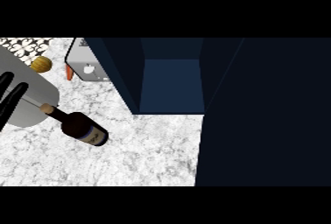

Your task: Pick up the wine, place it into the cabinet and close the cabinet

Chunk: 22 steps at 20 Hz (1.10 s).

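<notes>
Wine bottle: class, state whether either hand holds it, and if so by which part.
Nothing is held. The wine bottle stands upright on the counter, apart from the open left hand at the view's left edge. The right hand is out of view.

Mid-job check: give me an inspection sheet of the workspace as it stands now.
Surface: marbled counter, bare at front.
Job's things: wine standing upright on the counter; cabinet open, shelf bare.
Clutter: yellow-brown ball at back left; grey appliance beside the cabinet.
Hands: left hand at left edge, fingers straight, not holding the wine; right hand not in view.
Cables: nothing seen.
Surroundings: patterned tiles at back left.
</notes>
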{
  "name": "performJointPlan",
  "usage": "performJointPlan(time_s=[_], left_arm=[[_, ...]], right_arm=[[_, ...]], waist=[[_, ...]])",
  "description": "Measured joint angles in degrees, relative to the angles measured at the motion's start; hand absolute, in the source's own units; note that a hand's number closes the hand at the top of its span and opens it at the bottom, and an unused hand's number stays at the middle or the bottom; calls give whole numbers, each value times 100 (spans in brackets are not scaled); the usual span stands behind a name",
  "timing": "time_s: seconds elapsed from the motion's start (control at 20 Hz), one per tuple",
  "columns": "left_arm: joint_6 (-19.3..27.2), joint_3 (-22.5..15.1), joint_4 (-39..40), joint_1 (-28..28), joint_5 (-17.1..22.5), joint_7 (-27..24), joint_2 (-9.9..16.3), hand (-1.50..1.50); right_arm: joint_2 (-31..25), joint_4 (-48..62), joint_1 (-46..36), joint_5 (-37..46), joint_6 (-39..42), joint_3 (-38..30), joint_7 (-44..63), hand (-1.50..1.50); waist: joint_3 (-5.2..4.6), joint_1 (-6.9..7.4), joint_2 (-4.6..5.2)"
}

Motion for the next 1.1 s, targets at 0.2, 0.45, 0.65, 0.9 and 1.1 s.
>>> performJointPlan(time_s=[0.2, 0.45, 0.65, 0.9, 1.1], left_arm=[[-205, 390, 122, 36, 323, -91, 67, -150], [-419, 712, 408, 89, 680, -200, 134, -150], [-670, 962, 900, 63, 888, -334, 263, -150], [-1010, 1101, 1396, 155, 1037, -490, 335, -150], [-1483, 1054, 1896, 367, 1030, -790, 264, -150]], right_arm=[[25, -34, -229, 76, -121, 43, 220, -150], [38, -45, -361, 114, -137, 6, 341, -150], [16, -74, -380, 119, -99, -68, 395, -150], [41, -104, -527, 164, -172, -13, 583, -150], [45, -130, -449, 160, -107, -1, 575, -150]], waist=[[-1, 1, 1], [0, -7, 5], [-1, -17, 8], [-1, -22, 7], [-1, -33, 8]])
